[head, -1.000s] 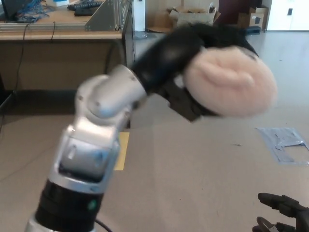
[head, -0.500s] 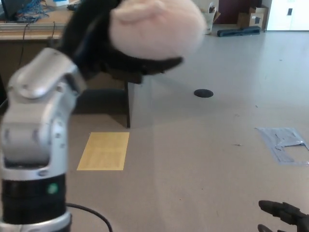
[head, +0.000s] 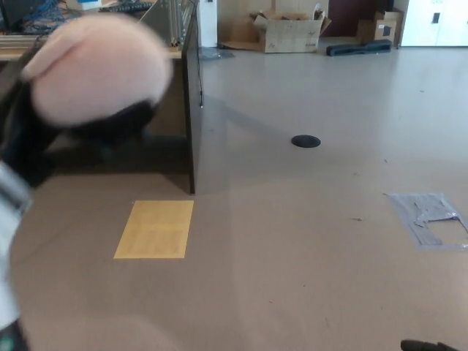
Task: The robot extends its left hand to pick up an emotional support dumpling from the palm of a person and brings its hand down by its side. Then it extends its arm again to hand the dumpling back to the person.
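Pink and plush, the dumpling (head: 95, 69) fills the upper left of the head view, blurred, its rounded body and a small fold at its top left the only detail to be made out. It sits in the left hand (head: 69, 135), whose black fingers wrap under and behind it and grip it; the dark shape below the toy runs down toward the picture's left edge, where a pale smear of the silver forearm (head: 7, 241) shows.

No person and no open palm appear anywhere in the view, so the pickup looks done: the toy is in the robot's keeping and not in anyone else's. Which half of the task this is cannot be read from one blurred picture. Lowering to the side may be under way or the arm may be out on the way back; in either case the hand-over to the person is left to do.

The left arm comes in from low on the left, the hand raised high and close to the camera. Of the right hand (head: 431, 344) only a dark sliver shows at the bottom right edge, too little to tell how its fingers stand.

Behind lie a grey floor (head: 307, 241), a yellow patch (head: 155, 229) and a wooden counter (head: 175, 88).
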Controlling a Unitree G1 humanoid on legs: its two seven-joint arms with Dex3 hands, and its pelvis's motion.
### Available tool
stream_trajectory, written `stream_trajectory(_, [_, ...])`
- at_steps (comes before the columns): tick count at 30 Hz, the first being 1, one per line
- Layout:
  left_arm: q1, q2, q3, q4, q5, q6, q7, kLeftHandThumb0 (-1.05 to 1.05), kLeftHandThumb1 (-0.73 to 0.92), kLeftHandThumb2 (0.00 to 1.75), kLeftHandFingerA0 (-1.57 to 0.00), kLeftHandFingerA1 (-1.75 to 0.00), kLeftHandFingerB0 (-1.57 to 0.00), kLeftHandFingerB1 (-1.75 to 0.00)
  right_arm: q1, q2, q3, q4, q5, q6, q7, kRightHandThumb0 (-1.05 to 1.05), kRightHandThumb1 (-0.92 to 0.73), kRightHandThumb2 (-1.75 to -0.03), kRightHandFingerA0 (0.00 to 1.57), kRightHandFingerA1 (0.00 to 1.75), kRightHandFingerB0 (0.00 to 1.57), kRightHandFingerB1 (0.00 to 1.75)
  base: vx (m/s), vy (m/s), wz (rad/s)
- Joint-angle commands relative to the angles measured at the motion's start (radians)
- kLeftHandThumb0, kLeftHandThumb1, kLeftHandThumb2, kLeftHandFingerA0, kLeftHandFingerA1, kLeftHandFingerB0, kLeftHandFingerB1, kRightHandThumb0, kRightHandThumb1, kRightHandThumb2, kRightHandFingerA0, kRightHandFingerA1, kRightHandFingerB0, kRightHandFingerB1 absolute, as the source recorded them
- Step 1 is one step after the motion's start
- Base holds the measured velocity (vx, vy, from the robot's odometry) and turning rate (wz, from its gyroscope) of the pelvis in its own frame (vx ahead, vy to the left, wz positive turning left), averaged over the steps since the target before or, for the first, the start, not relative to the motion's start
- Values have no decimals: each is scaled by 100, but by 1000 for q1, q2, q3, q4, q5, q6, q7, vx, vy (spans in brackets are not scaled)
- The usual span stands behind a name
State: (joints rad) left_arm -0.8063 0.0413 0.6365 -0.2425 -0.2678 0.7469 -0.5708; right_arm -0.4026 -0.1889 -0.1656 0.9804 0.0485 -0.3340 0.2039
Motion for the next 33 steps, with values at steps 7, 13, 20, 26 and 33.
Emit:
stream_trajectory(7, [508,28,258,146,-201,145,20,-11,84,68,-97,-144,-72,-102,80,-16,-43,-22,48,-25,21,-45,-57,-57,86,48,50,36,0,0,0])
stream_trajectory(13, [612,72,237,296,-223,41,-11,-9,88,66,-96,-137,-70,-95,99,-13,-52,-39,49,-14,28,-51,-48,-77,80,60,43,47,0,0,0])
stream_trajectory(20, [646,116,189,459,-220,-75,6,-8,86,65,-94,-145,-69,-98,102,-16,-46,-53,40,-9,16,-45,-58,-58,86,48,50,36,0,0,0])
stream_trajectory(26, [629,147,185,556,-245,-99,34,-10,83,64,-94,-146,-72,-92,91,-8,-57,-61,60,1,22,-45,-57,-58,86,49,50,36,0,0,0])
stream_trajectory(33, [482,192,128,667,-260,-111,84,-14,81,65,-89,-152,-66,-96,33,-29,-93,-48,74,-3,2,-52,-48,-78,81,61,43,47,0,0,0])
